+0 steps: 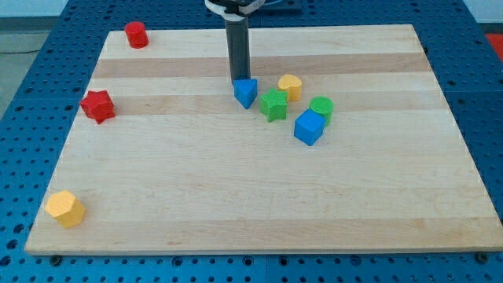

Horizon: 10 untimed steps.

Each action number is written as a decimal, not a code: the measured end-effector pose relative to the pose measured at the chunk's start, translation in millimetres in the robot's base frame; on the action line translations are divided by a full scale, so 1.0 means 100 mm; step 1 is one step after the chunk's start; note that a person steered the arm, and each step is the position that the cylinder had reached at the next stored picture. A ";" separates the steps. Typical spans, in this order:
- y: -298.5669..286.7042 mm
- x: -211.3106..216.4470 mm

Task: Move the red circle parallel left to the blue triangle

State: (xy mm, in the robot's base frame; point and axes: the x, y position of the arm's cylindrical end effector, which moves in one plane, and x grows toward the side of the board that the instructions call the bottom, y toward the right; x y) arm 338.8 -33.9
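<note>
The red circle (137, 34) is a short red cylinder at the board's top left corner. The blue triangle (246, 92) sits near the middle of the board, slightly toward the view's top. My tip (238, 79) is at the end of the dark rod, just above and touching or nearly touching the blue triangle's top-left edge. The tip is far to the right of the red circle.
A red star (98, 106) lies at the left edge. A yellow hexagon (65, 208) sits at the bottom left. Right of the blue triangle are a green star (273, 104), a yellow heart (290, 86), a green cylinder (321, 108) and a blue cube (309, 127).
</note>
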 end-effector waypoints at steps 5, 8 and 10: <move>-2.27 -0.46; -2.57 -1.47; -1.80 -1.41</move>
State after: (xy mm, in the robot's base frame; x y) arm 197.5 -214.3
